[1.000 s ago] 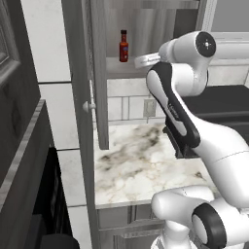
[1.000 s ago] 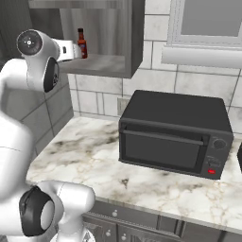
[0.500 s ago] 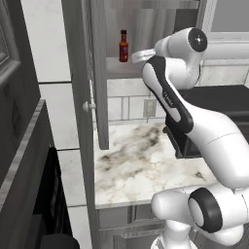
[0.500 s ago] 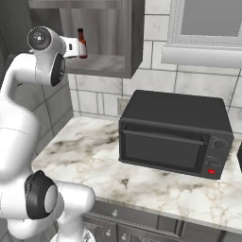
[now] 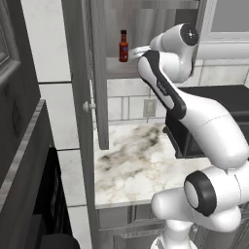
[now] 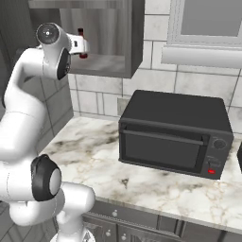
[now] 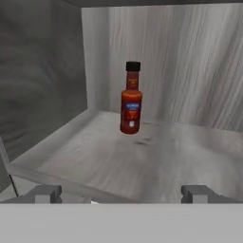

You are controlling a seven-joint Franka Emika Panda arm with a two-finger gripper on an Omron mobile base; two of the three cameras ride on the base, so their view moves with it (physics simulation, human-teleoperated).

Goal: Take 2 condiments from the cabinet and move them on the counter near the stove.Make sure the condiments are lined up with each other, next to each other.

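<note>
Red hot-sauce bottle [image 7: 131,98] stands upright on the cabinet [image 7: 142,161] shelf; the gripper [image 7: 121,193], jaws spread wide and empty, faces it, apart.

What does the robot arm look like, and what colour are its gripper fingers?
The arm is made of smooth, rounded white segments with dark, almost black joint rings and round dark caps at the joints. No cables show on it. The gripper has two small, blocky grey finger tips.
</note>
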